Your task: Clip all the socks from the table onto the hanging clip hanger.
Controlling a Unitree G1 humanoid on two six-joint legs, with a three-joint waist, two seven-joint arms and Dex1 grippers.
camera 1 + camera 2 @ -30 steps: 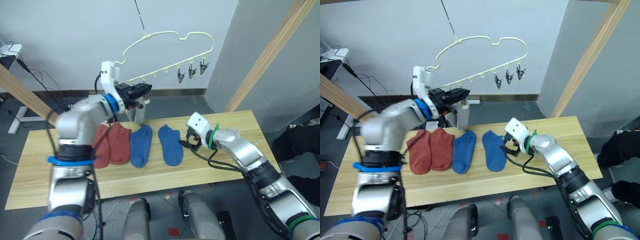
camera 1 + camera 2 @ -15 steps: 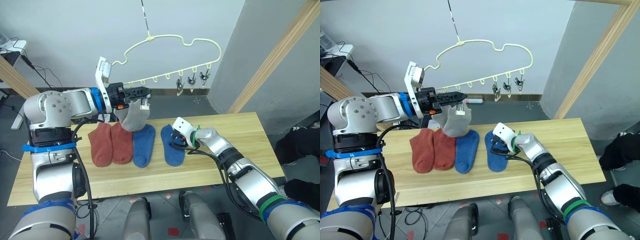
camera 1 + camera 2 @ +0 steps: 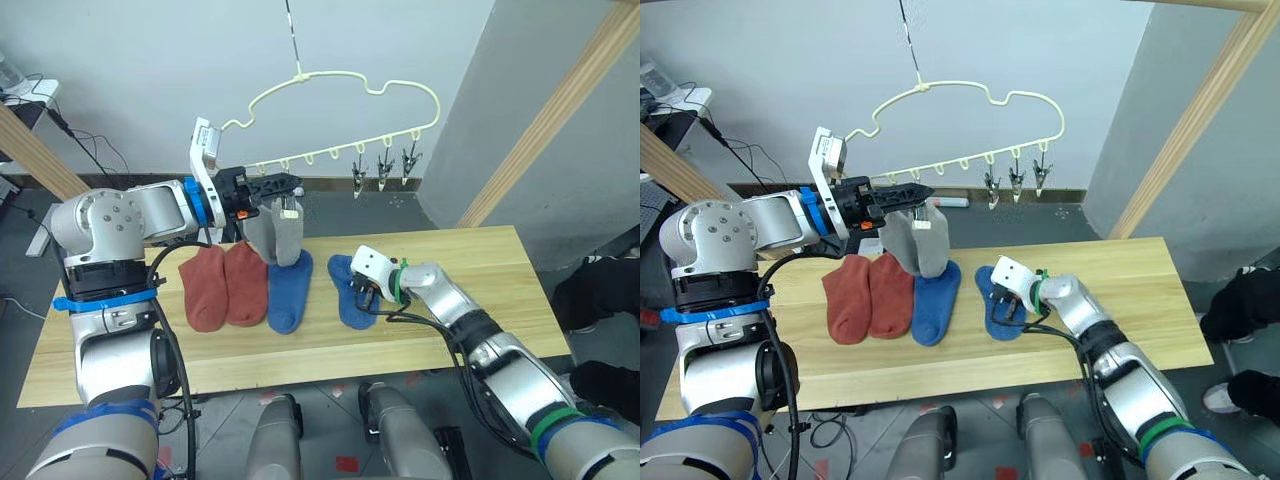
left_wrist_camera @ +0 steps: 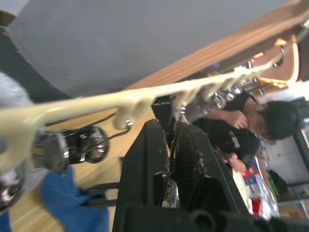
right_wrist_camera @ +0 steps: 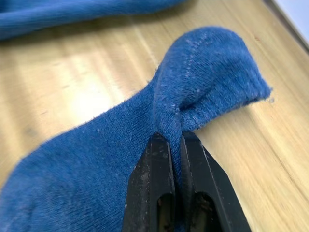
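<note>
- Socks first: two rust-red socks [image 3: 222, 286] lie flat on the bench [image 3: 500, 262], below the left pincer [image 3: 290, 184], with a blue sock [image 3: 287, 289] just beside them.
- Left pincer: raised at the clip hanger [image 3: 345, 95], close under its lower bar, tips closed or nearly so. A grey sock [image 3: 279, 231] hangs beside the tips, but I cannot tell whether the pincer or a clip holds it.
- Right pincer [image 5: 175, 145]: low on the bench, jaws pinched tight on a raised fold of the second blue sock [image 5: 159, 140], the rest of which lies flat.
- To do this well, I judge the right pincer should lift straight up, keeping its squeeze so the fold does not slip, and present the cuff edge to a free clip [image 3: 383, 171].
</note>
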